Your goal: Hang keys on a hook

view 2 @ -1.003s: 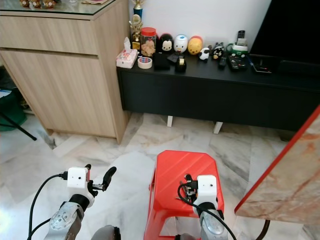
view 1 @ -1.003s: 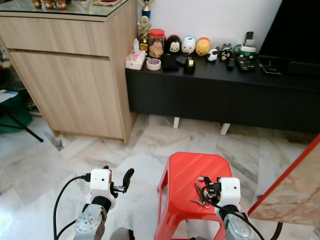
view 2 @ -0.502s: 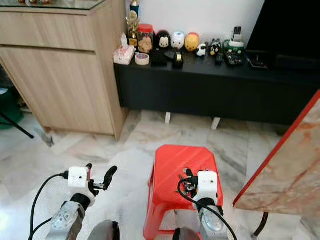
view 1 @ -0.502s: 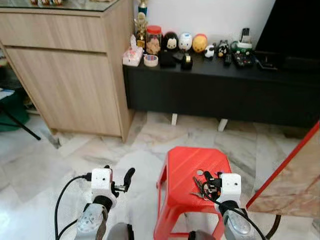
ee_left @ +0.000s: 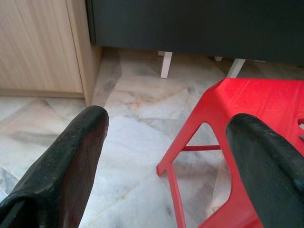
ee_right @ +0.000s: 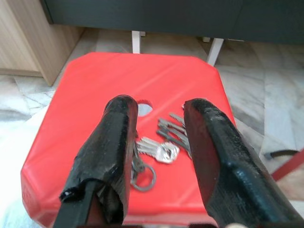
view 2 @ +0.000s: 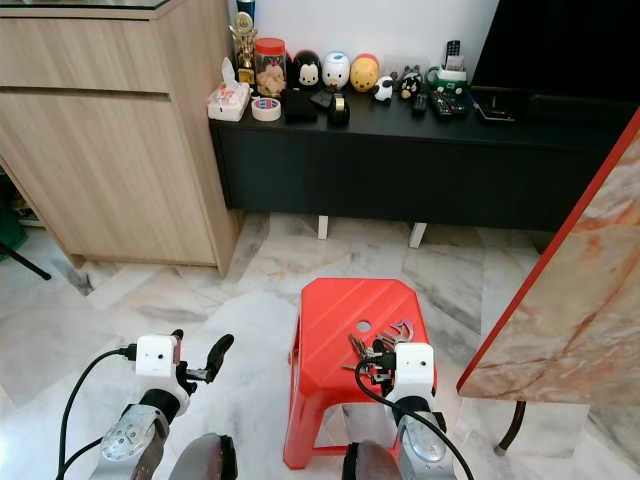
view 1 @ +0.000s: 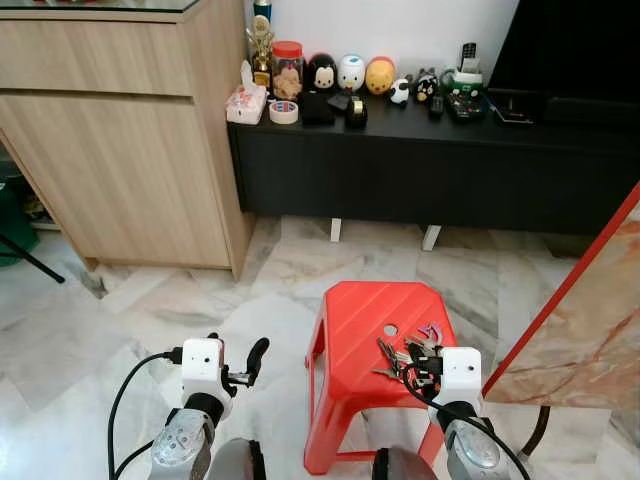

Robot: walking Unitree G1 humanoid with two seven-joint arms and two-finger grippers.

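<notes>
The right gripper [ee_right: 159, 118] hangs over a bunch of keys [ee_right: 159, 142] on the red stool [view 1: 375, 310], jaws wide astride them. The left gripper [view 1: 250, 358], jaws wide, hovers above marble floor [view 1: 130, 310]. Beyond stands a black counter [view 1: 420, 150].

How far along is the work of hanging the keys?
Nothing looks done: the keys lie on the red stool. In hand: the right gripper, open, hovers over them. The left gripper is open beside the stool. Left: grasping, lifting, hanging; no hook is visible.
</notes>
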